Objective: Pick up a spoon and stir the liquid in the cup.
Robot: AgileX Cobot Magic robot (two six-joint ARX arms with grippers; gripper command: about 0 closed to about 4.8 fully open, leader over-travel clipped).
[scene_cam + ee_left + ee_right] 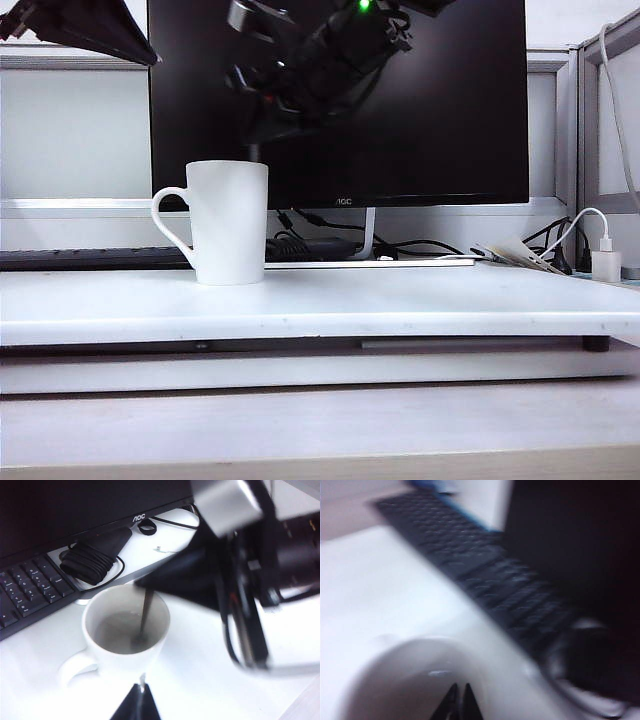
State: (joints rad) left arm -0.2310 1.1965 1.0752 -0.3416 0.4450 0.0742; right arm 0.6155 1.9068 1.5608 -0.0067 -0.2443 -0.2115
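The white cup (228,222) stands on the white desk (400,300) in front of the monitor, its handle to the left. In the left wrist view the cup (107,660) holds greyish liquid (117,630). The thin dark spoon (146,611) hangs down into the liquid from my right gripper (145,586), which is shut on it above the rim. The right arm reaches over from the right (320,60). The right wrist view is blurred and shows narrow fingertips (452,700) over the cup's mouth (395,680). My left gripper (140,700) hovers shut near the cup, upper left in the exterior view (145,55).
A large black monitor (440,100) stands right behind the cup. A black keyboard (30,592) lies at its left, and a coiled black power adapter (95,557) sits under the screen. Cables and a white charger plug (606,262) are at the far right.
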